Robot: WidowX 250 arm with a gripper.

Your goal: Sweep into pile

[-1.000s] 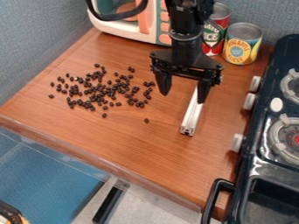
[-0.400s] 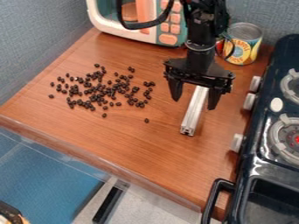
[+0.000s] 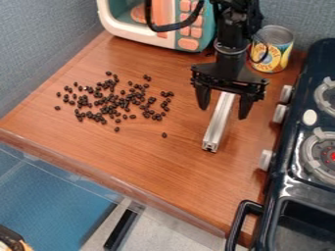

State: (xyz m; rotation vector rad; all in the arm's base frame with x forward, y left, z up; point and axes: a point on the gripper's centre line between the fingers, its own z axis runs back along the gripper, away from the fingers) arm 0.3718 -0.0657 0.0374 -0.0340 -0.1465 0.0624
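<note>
Pincer [image 3: 223, 113] open, hanging over silver bar [image 3: 218, 125] toward right edge of surface [image 3: 150, 164]. Dark beans [image 3: 125, 104] scattered loosely toward left edge, one stray nearer front edge.

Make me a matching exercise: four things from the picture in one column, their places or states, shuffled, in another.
1. small dark beans
2. long silver metal bar
3. yellow-and-blue cylindrical can
4. black two-finger hand

A. upright near the blue-grey wall
B. open, above the bar
C. scattered loosely, at the picture's left
D. lying on the brown wooden counter, right of the beans

Pairs: 1-C, 2-D, 3-A, 4-B
</note>
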